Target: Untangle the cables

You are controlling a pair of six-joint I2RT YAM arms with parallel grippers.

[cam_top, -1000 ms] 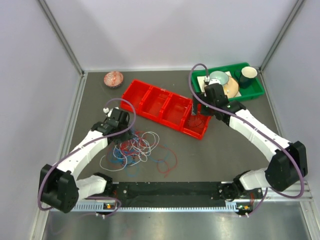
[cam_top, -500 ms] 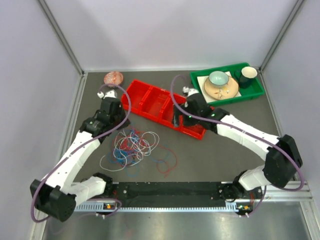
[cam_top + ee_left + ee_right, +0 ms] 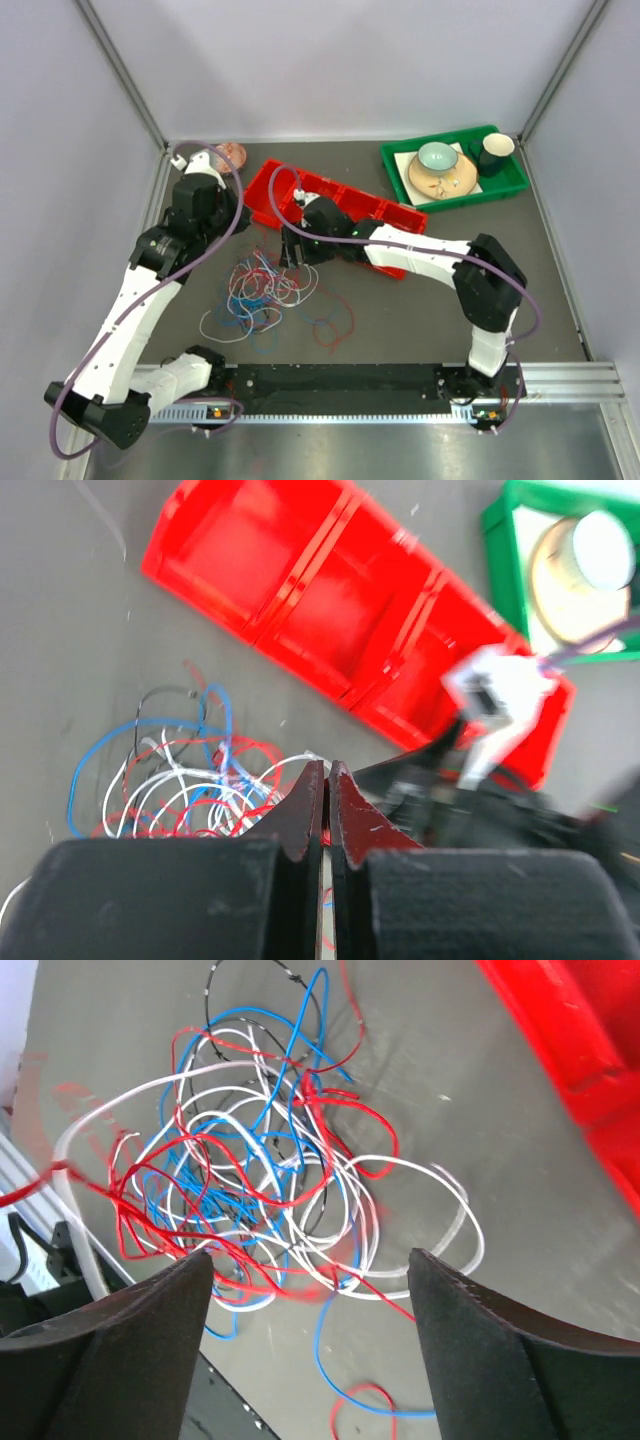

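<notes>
The cables point(image 3: 262, 295) are a tangled pile of thin red, white, blue and black wires on the grey table, in front of the red tray point(image 3: 270, 185). My left gripper point(image 3: 225, 232) is raised at the pile's back-left edge. In the left wrist view its jaws point(image 3: 326, 770) are shut, a sliver of red shows between them, and the pile point(image 3: 180, 780) lies below. Some strands rise toward it. My right gripper point(image 3: 290, 250) hangs open over the pile's far edge. In the right wrist view its jaws point(image 3: 307, 1260) are wide apart above the cables point(image 3: 260, 1160).
A loose red and blue loop point(image 3: 335, 325) trails right of the pile. The red tray also shows in the wrist views point(image 3: 300, 590) point(image 3: 570, 1040). A green tray point(image 3: 510, 185) with a bowl, plate and dark cup stands back right. A reddish ball point(image 3: 228, 153) lies back left.
My left arm has lifted and moved toward the back left, drawing strands of the pile up with it. My right arm has swung left from the red tray to above the pile.
</notes>
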